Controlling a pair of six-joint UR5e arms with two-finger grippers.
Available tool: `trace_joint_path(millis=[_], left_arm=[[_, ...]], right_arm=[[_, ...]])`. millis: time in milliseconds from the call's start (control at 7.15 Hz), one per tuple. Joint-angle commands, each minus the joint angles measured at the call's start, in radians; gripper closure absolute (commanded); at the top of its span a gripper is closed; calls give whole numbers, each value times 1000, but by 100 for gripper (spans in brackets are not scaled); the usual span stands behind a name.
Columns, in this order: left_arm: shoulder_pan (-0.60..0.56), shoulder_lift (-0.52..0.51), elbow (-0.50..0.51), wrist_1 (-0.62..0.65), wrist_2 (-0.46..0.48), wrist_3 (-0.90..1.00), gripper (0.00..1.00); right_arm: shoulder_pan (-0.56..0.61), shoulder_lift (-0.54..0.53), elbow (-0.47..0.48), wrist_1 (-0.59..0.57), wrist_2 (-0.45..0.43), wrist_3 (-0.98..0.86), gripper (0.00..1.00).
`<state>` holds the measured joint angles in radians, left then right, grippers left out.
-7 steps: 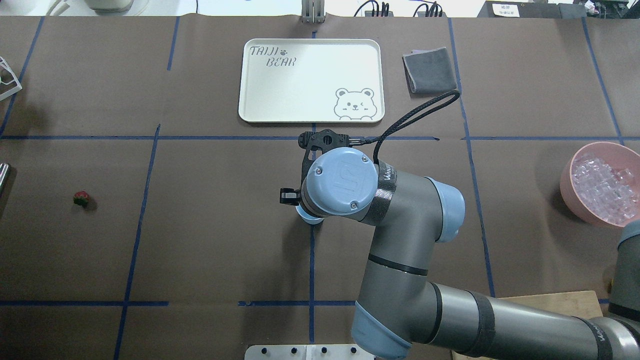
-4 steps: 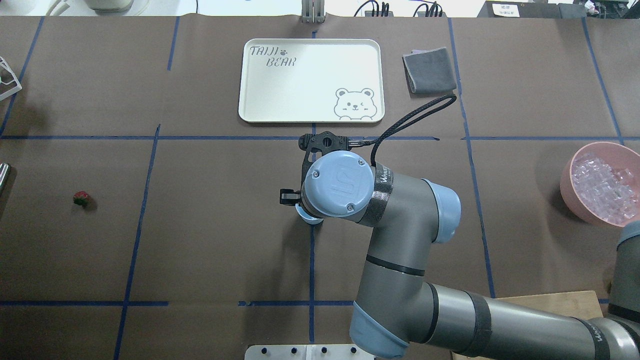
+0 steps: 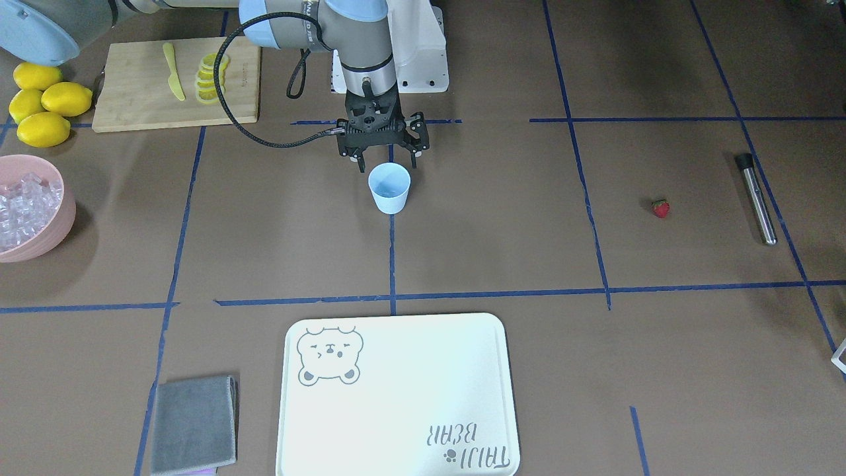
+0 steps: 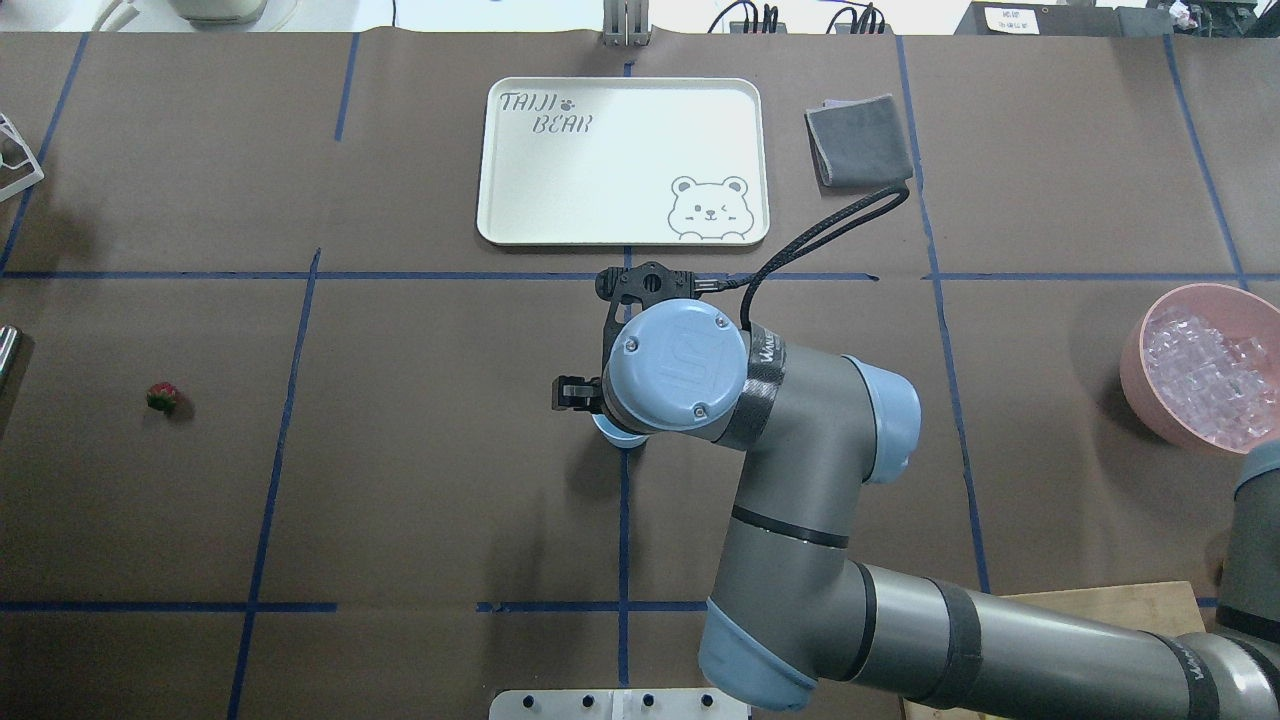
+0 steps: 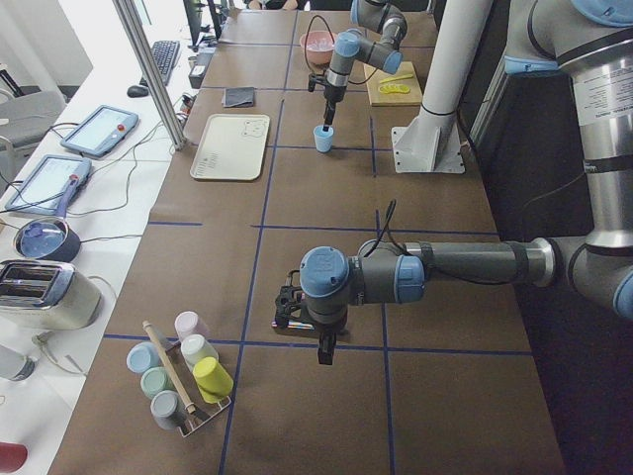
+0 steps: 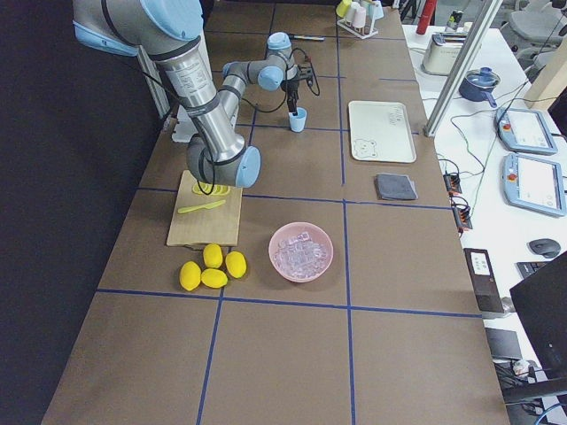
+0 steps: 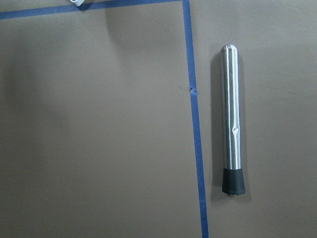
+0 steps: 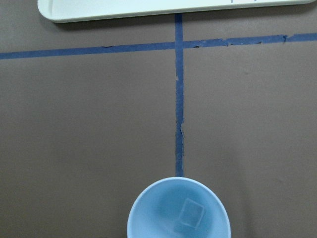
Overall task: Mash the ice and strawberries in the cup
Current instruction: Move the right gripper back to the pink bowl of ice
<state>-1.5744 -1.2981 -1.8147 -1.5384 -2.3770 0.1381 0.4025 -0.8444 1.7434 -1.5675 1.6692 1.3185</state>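
The light-blue cup (image 3: 389, 188) stands upright at the table's middle. One clear ice cube (image 8: 190, 215) lies in the cup (image 8: 178, 210). My right gripper (image 3: 388, 160) hangs just above and behind its rim, open and empty. In the overhead view the wrist hides most of the cup (image 4: 615, 437). The strawberry (image 3: 660, 208) lies alone on the table, also in the overhead view (image 4: 162, 397). More ice (image 3: 23, 205) fills the pink bowl (image 3: 66, 211). My left gripper (image 5: 326, 348) hovers over a steel muddler (image 7: 232, 124); I cannot tell whether it is open.
A white bear tray (image 3: 396, 396) lies beyond the cup, with a grey cloth (image 3: 193, 423) beside it. A cutting board (image 3: 132, 99) with lemon slices and a knife, and whole lemons (image 3: 43, 106), sit near the robot's base. A rack of cups (image 5: 183, 381) stands at the left end.
The right wrist has shifted slightly towards the robot's base over the cup. Its visible finger has moved a little outward.
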Motion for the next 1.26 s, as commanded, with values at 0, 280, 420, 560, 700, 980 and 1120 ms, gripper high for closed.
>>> trace_joint_path(millis=[0, 280, 420, 560, 700, 980, 1120], left_arm=[[1, 0, 0, 0, -1, 0, 0], [2, 0, 2, 1, -1, 0, 0], [2, 0, 2, 0, -1, 0, 0], [2, 2, 3, 0, -1, 0, 0], [2, 2, 3, 0, -1, 0, 0], [4, 3, 2, 0, -2, 0, 0], [4, 3, 2, 0, -2, 2, 0]], right_arm=[[138, -60, 16, -5, 219, -161, 1], [260, -222, 133, -3, 300, -398, 1], [327, -331, 193, 4, 354, -558, 1], [420, -445, 241, 10, 453, -647, 1], [515, -546, 269, 12, 509, -818, 1], [634, -680, 262, 43, 549, -1061, 1], [675, -720, 262, 43, 581, -1128, 1]])
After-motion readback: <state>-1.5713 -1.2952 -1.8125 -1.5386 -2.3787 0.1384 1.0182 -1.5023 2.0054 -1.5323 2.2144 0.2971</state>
